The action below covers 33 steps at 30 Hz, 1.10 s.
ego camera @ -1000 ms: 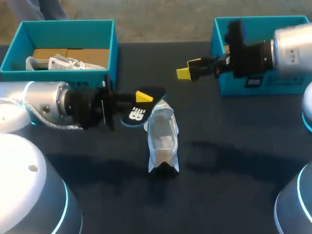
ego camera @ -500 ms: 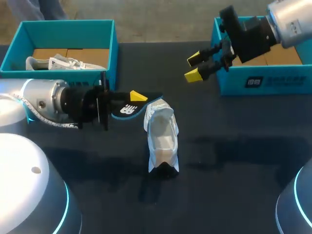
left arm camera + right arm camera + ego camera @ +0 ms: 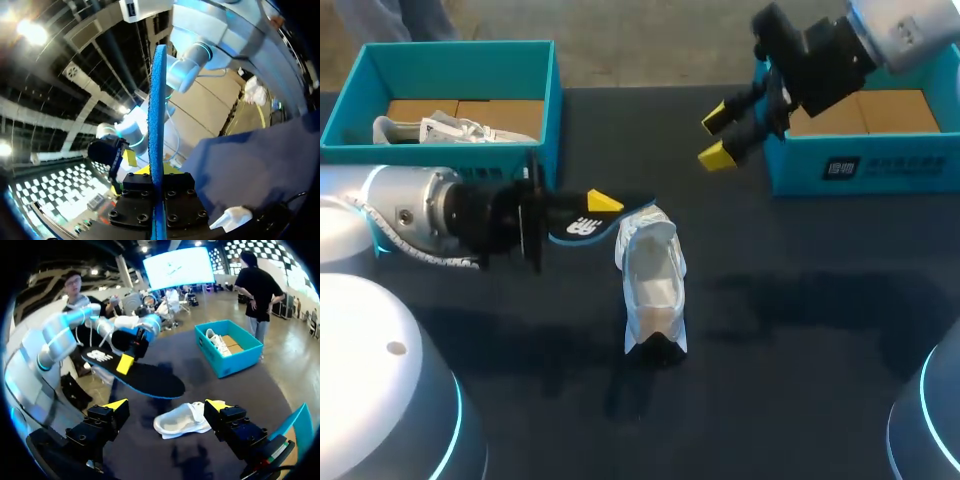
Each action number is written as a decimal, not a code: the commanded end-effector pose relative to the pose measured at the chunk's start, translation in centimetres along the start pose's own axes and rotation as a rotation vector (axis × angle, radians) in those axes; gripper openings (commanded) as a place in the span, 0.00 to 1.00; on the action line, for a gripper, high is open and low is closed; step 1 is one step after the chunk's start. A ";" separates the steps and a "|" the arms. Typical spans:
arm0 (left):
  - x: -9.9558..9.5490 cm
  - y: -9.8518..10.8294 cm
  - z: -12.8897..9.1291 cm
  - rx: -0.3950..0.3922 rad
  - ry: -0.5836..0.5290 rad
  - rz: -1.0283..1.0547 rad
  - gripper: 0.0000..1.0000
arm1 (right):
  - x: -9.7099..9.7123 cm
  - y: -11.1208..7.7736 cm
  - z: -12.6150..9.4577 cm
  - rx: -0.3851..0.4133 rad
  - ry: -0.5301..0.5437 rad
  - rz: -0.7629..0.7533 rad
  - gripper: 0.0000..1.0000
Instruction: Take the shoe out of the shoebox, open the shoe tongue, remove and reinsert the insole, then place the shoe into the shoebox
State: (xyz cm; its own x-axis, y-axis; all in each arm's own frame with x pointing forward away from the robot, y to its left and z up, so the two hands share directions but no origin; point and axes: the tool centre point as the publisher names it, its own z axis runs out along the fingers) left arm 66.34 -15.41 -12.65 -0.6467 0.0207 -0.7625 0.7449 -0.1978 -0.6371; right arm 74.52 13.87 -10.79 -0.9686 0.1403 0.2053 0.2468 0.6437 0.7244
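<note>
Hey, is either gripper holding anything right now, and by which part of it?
The left gripper holds the insole near its middle, pinched across its flat faces; both ends stick out past the fingers. The right gripper is open and empty.

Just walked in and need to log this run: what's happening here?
The left gripper is shut on the black insole, holding it in the air beside the white shoe, which lies on the table. The right gripper hangs open above the table near the right shoebox, holding nothing.
</note>
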 end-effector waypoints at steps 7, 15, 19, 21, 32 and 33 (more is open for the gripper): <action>1.5 0.1 -0.3 0.014 -0.006 -0.161 0.00 | -0.3 -3.9 -0.4 0.065 -0.066 -0.193 1.00; 2.8 0.5 0.0 0.031 -0.062 -0.234 0.00 | -0.3 -6.1 1.8 0.060 -0.051 -0.260 1.00; 3.5 1.2 -0.2 0.058 -0.073 -0.259 0.00 | -0.1 -7.0 3.0 0.060 -0.022 -0.254 1.00; 3.7 1.5 -0.1 0.059 -0.063 -0.263 0.00 | -0.1 -7.0 3.0 0.060 -0.022 -0.254 1.00; 5.4 2.8 0.3 0.005 -0.030 -0.218 0.00 | -0.1 -7.0 3.0 0.060 -0.022 -0.254 1.00; 5.5 2.8 0.2 0.000 -0.036 -0.205 0.00 | -0.1 -7.0 3.0 0.060 -0.022 -0.254 1.00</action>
State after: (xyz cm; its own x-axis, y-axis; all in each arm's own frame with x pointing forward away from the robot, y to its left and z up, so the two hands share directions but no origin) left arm 65.31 -15.97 -18.25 -0.7945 0.0429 -0.6058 0.5876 -0.1977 -0.7846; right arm 72.75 11.47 -17.77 -0.9999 -0.0148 0.0069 -0.0054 0.7030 0.7112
